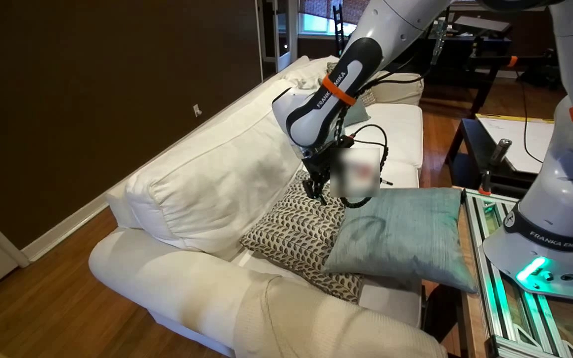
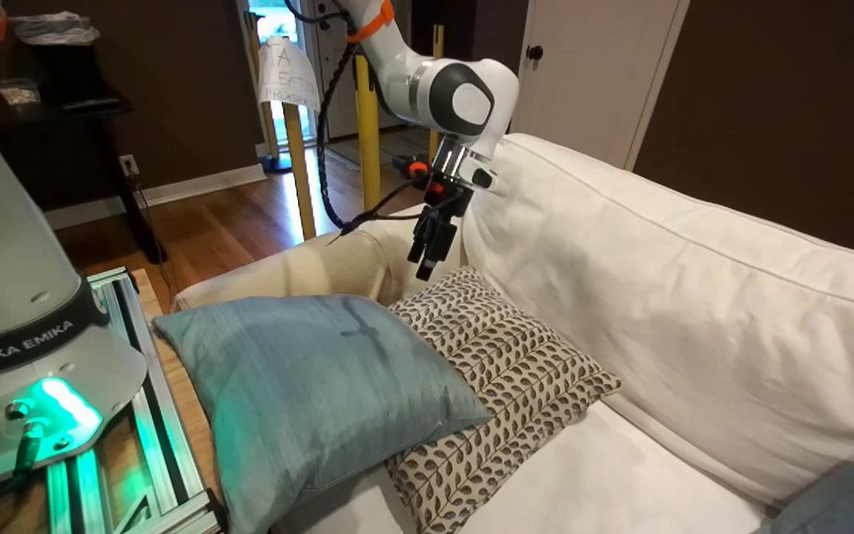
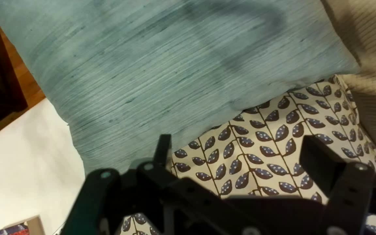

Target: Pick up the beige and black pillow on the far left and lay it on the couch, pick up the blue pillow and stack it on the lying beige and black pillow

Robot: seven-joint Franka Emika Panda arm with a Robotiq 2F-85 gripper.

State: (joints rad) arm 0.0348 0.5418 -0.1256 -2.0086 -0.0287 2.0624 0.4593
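The beige and black pillow (image 1: 291, 228) lies flat on the seat of the couch (image 1: 177, 199), by the armrest and against the back cushion. Overlapping its front part is the blue pillow (image 2: 316, 386), whose opposite side reaches past the seat toward the robot's base; whether it touches the bench there I cannot tell. My gripper (image 3: 238, 153) stands open above the patterned fabric, with nothing between its fingers. In both exterior views it hangs apart from the beige and black pillow (image 2: 516, 371), near the back cushion. Part of that pillow is hidden beneath the blue one.
A similar blue pillow (image 1: 357, 114) sits farther along the couch. The couch's armrest (image 2: 293, 271) and tall back cushion (image 2: 694, 297) flank the pillows. The robot's bench with metal rails (image 1: 490, 278) borders the seat front. A loose cable hangs from the arm.
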